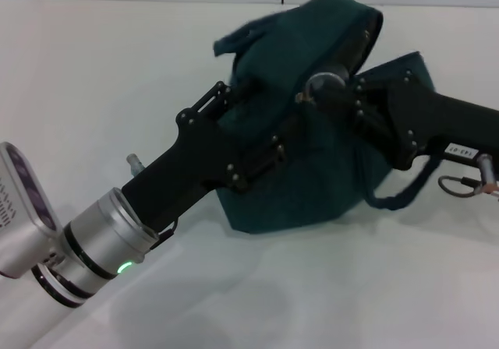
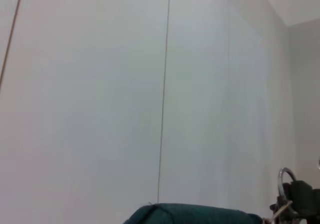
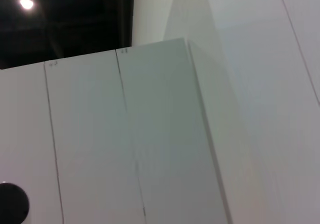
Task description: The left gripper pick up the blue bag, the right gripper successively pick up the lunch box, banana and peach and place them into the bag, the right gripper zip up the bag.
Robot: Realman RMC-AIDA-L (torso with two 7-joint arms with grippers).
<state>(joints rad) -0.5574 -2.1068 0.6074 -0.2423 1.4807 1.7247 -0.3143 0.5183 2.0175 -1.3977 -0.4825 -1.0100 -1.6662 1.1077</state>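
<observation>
Teal fabric fills the middle of the head view: the blue bag (image 1: 312, 185) sits on the white surface (image 1: 93, 92), both arms working at it. The left end effector (image 1: 234, 92) comes in low from the near left and reaches the bag's top edge; its fingers are open, not pinching the fabric. The right end effector (image 1: 316, 92) presses in from the right at the zipper ring near the top, its fingers hidden. Lunch box, banana and peach are nowhere in sight, so they may already be inside.

The likely trouble: if the left side lets the cloth slacken, the zipper could bunch and jam, or the bag could drag across the surface. A loose handle (image 1: 401, 193) hangs just under the right arm and could snag.
</observation>
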